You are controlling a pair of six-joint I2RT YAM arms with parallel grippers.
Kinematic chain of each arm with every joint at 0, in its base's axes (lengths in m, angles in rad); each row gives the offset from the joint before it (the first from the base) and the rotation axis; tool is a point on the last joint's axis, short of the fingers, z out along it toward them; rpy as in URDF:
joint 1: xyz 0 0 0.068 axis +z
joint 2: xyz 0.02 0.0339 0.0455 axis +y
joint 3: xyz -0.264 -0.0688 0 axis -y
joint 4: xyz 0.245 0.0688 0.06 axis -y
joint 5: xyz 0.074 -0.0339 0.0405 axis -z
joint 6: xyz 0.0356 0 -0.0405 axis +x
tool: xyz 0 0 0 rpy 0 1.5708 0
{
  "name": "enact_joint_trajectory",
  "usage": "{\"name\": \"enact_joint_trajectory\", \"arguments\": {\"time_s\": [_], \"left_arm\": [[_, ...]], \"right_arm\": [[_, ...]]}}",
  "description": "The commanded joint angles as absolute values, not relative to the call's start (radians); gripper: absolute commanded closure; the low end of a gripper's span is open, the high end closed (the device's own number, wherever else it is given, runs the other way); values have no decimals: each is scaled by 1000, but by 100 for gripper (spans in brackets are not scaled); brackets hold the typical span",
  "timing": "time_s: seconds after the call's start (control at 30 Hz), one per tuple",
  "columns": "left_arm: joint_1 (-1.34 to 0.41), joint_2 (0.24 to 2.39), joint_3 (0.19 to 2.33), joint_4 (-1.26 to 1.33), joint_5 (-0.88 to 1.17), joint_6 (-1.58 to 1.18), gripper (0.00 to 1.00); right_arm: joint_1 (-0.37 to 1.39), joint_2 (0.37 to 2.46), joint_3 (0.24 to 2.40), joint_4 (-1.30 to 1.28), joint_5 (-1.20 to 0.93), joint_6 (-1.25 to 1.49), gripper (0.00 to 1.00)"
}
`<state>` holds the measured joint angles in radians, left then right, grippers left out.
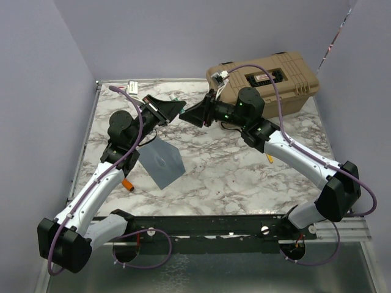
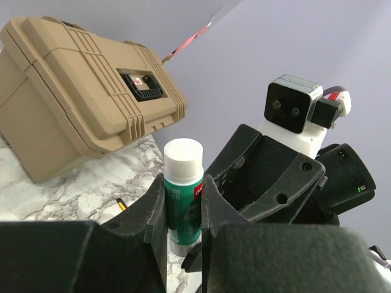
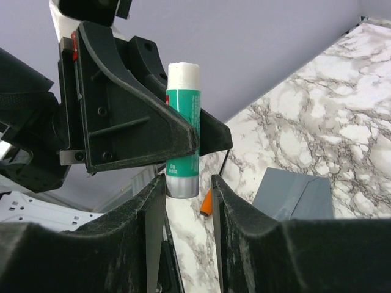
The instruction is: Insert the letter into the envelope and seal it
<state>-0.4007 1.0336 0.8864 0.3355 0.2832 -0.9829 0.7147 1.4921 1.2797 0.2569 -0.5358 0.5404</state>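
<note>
Sealing step, glue prep. My left pincer (image 2: 183,210) clamps glue stick (image 3: 183,104) mid-body, raised over tabletop (image 1: 244,177). My right pincer (image 3: 188,183) half-wide, jaws flank stick's lower end, not squeezing. Envelope (image 1: 162,162) lies flat on tabletop beside left arm. Letter not visible, maybe inside, cannot tell. Next: right needs centred, firm pinch on stick before regrasp or cap pull.

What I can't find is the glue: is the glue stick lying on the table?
No, the left fingers hold the glue stick up off the table.
</note>
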Motion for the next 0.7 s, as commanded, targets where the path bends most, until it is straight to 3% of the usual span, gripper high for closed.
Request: {"name": "enact_joint_trajectory", "arguments": {"time_s": [0.0,0.1,0.23,0.67], "left_arm": [[-400,1017,913,369,319,-1002,100],[-399,1020,923,377,345,-1001,100],[-399,1022,928,398,357,-1007,100],[-399,1025,971,675,304,-991,100]], "right_arm": [[722,1488,1281,326,-546,593,61],[722,1495,1278,365,-546,637,67],[722,1504,1279,404,-554,737,98],[672,1564,1129,1044,-483,1611,100]]}}
